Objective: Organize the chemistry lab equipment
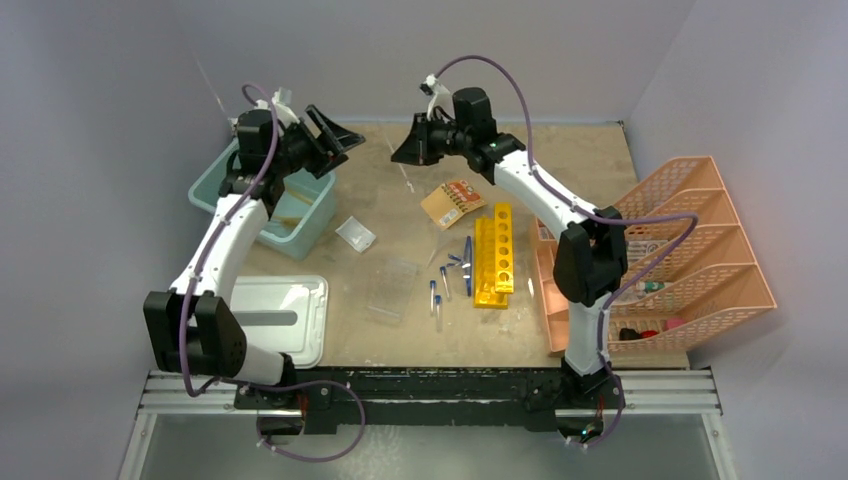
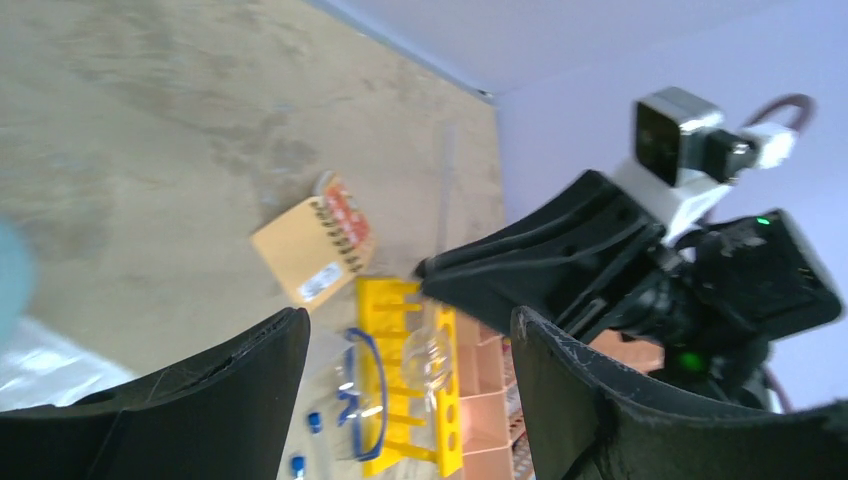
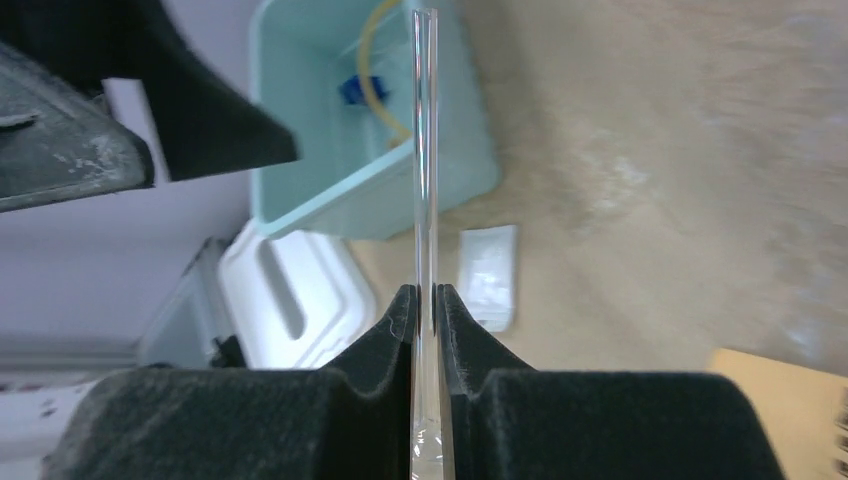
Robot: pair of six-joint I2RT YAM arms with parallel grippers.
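Snugly pinched, clear rod (image 3: 425,150), between right jaws

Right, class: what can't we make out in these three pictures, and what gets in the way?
Top view: the left arm covers part of the teal bin; contents unclear.
Right wrist view: the clear rod, clamped in the right gripper, runs off the bottom edge at its near end.
Top view: items in the pink organiser are too small, behind mesh.
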